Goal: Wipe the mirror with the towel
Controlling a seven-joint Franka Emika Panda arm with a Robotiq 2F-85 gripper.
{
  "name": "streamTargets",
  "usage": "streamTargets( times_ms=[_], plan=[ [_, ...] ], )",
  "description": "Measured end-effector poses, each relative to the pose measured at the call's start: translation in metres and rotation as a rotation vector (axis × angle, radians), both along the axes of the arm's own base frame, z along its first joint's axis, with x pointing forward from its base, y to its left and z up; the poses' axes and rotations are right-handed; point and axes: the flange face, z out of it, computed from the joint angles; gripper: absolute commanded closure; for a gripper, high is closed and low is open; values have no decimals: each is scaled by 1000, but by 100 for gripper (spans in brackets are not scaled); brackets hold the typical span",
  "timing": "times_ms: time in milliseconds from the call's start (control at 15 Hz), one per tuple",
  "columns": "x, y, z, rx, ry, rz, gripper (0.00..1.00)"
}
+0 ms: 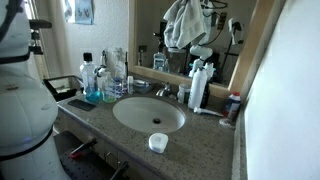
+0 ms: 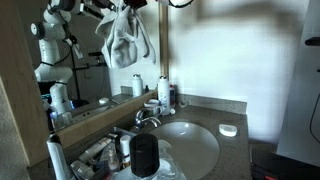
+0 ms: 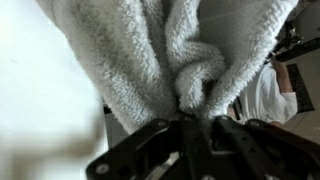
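Towel (image 1: 180, 25) hangs bunched high in front of the wide mirror (image 1: 148, 35).
The mirror fills the wall above the basin; whether the cloth touches the glass I cannot tell. The towel looks soft, light and floppy, likely to drape rather than push, so a gathered fold is the best hold. The gripper (image 3: 190, 118) is clamped tight on such a bunch.

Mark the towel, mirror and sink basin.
towel (image 1: 181, 26), in an exterior view, bunched middle folds
mirror (image 1: 147, 35), in an exterior view, glass left of towel
sink basin (image 1: 140, 112), in an exterior view, bare bowl
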Motion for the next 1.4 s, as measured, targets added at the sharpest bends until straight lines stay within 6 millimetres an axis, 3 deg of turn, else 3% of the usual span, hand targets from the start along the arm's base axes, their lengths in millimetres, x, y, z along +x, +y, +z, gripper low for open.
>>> streamTargets(
  times_ms=[200,400,1000,1400],
  plan=[
    [0,-33,2,30,-9,-76,95],
    [1,-54,3,36,-13,-113,94],
    [-5,-69,10,48,2,-143,95],
    [-42,-89,38,-3,0,-326,95]
  ],
)
